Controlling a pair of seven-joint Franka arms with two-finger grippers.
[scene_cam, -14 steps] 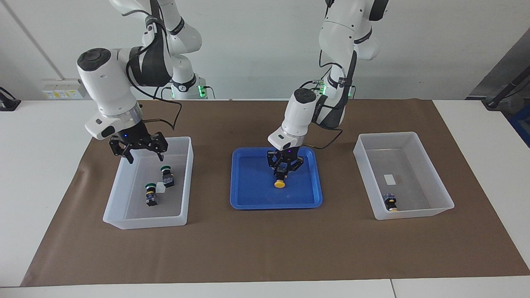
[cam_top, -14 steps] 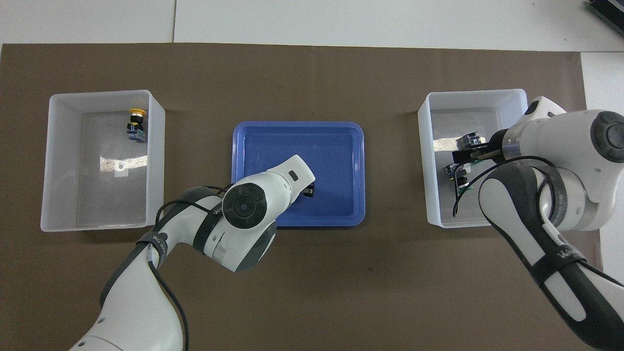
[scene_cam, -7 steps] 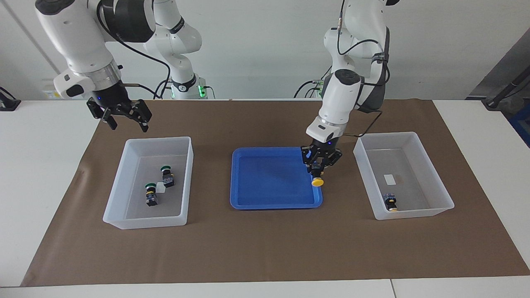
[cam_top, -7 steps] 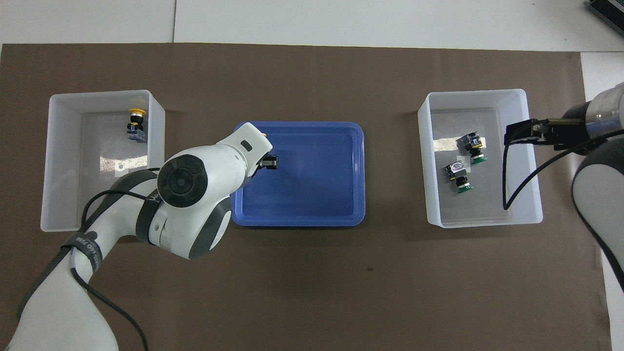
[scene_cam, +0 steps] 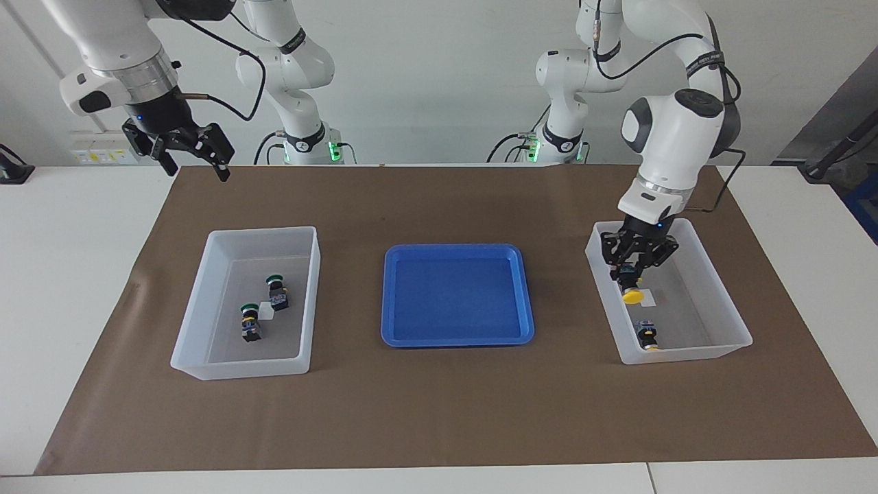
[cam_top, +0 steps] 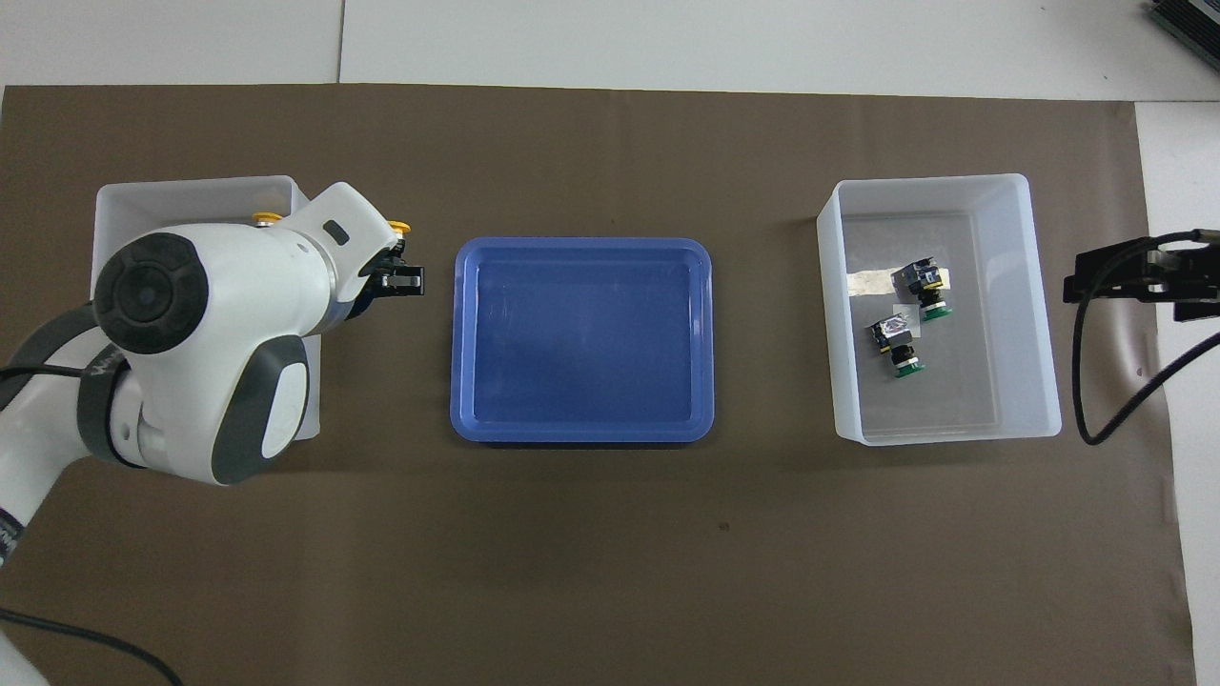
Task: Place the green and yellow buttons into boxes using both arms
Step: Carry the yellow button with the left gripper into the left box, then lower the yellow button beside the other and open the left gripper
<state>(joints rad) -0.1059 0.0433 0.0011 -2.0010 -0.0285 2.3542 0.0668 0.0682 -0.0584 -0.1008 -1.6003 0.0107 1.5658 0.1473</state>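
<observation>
My left gripper (scene_cam: 634,264) is shut on the black body of a yellow button (scene_cam: 632,296), cap sideways, over the mat just short of the box (scene_cam: 686,354) at the left arm's end. In the overhead view the arm covers most of this box (cam_top: 191,183), and the gripper (cam_top: 393,267) and the held yellow cap (cam_top: 398,227) show at its edge. A second yellow button (scene_cam: 646,336) lies on this box's floor. Two green buttons (scene_cam: 276,290) (scene_cam: 250,322) lie in the other box (scene_cam: 240,370), which also shows in the overhead view (cam_top: 944,433). My right gripper (scene_cam: 195,161) is open and empty, raised over the mat's edge.
A shallow blue tray (scene_cam: 456,295) sits on the brown mat (scene_cam: 439,412) between the two boxes. The right gripper (cam_top: 1144,276) shows beside the green buttons' box, toward the right arm's end of the table.
My left gripper has carried the yellow button from the blue tray towards the box at its end. My right gripper has risen and drawn away from the green buttons' box.
</observation>
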